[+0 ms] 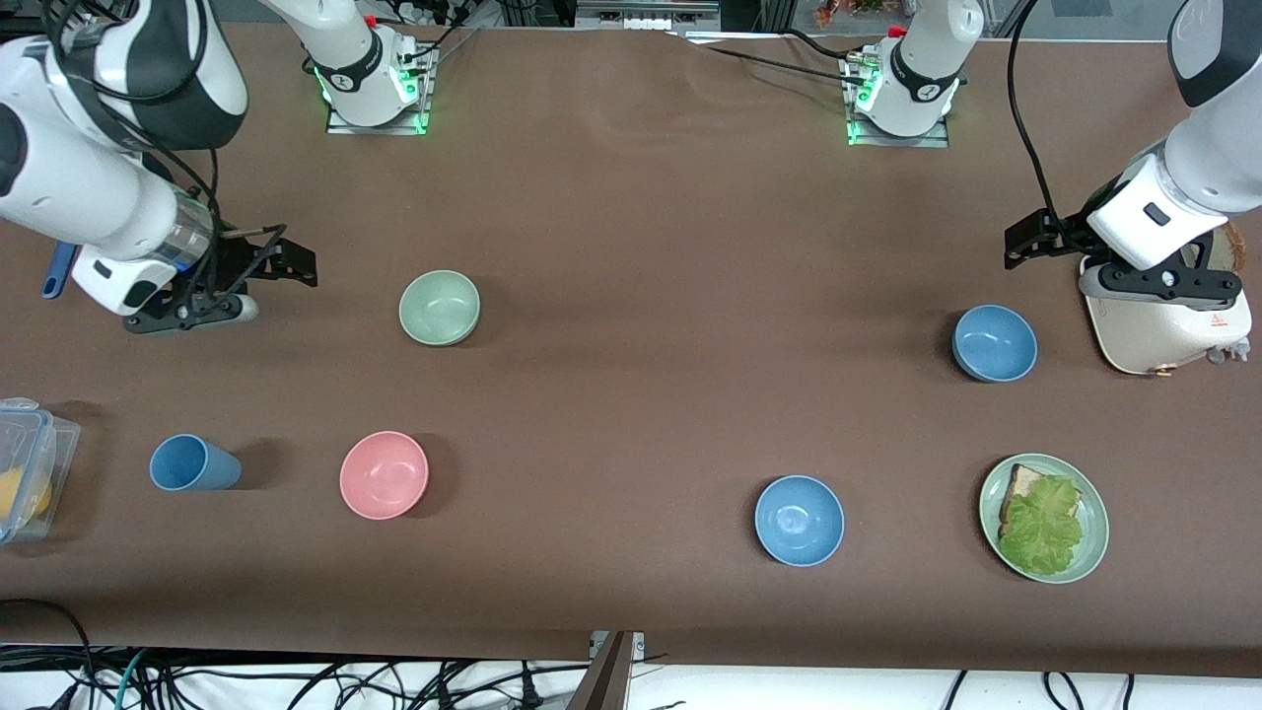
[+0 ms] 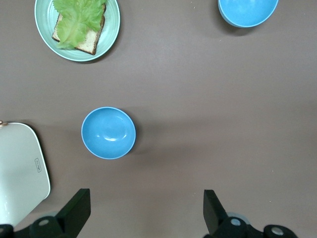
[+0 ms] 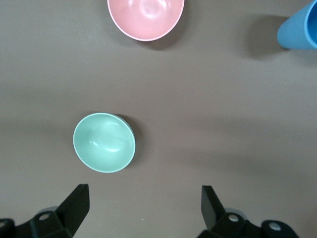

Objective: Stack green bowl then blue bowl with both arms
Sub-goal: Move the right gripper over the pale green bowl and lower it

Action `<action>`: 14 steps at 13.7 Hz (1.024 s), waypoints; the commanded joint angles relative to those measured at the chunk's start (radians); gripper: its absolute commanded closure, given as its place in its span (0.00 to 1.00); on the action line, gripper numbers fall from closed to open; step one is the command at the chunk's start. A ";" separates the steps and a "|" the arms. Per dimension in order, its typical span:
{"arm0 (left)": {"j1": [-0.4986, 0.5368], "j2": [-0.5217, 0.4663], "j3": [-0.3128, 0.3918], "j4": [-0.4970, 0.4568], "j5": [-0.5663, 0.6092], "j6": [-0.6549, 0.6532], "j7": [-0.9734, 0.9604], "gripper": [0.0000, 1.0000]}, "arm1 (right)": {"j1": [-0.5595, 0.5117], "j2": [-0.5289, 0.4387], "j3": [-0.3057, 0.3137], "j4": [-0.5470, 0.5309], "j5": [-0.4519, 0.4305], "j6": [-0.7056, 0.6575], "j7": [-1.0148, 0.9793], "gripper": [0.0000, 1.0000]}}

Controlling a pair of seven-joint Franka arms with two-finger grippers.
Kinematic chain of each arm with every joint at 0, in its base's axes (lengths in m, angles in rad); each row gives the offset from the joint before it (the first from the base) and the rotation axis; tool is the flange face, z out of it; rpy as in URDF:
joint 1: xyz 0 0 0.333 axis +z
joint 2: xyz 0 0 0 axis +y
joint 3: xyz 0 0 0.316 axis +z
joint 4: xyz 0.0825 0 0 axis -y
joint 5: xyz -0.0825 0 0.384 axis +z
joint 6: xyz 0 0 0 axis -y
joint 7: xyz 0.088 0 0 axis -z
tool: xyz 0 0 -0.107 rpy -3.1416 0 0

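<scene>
- Front view: green bowl (image 1: 440, 308) sits on the brown table (image 1: 651, 237) toward the right arm's end, blue bowl (image 1: 995, 342) toward the left arm's end
- Right gripper (image 3: 143, 210) is wide open and holding nothing, with the green bowl (image 3: 104, 142) lying just ahead of the jaws, off toward one finger
- Left gripper (image 2: 146, 213) is the same deal: spread open, blue bowl (image 2: 108, 133) just ahead and off-center
- Also around: pink bowl (image 1: 384, 474), blue cup (image 1: 193, 463), glossier blue bowl (image 1: 800, 520), green plate (image 1: 1094, 542) with bread and lettuce
</scene>
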 commanded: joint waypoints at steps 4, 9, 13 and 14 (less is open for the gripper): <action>0.000 0.014 0.001 0.030 -0.014 -0.024 -0.011 0.00 | 0.003 -0.001 0.138 -0.285 0.010 0.396 0.217 0.00; 0.000 0.014 0.001 0.030 -0.014 -0.024 -0.011 0.00 | 0.005 0.085 0.155 -0.400 0.008 0.629 0.216 0.00; 0.000 0.014 0.001 0.030 -0.014 -0.024 -0.011 0.00 | 0.005 0.121 0.155 -0.477 0.008 0.753 0.208 0.00; 0.000 0.014 0.001 0.030 -0.015 -0.025 -0.011 0.00 | 0.005 0.133 0.155 -0.480 0.008 0.763 0.208 0.00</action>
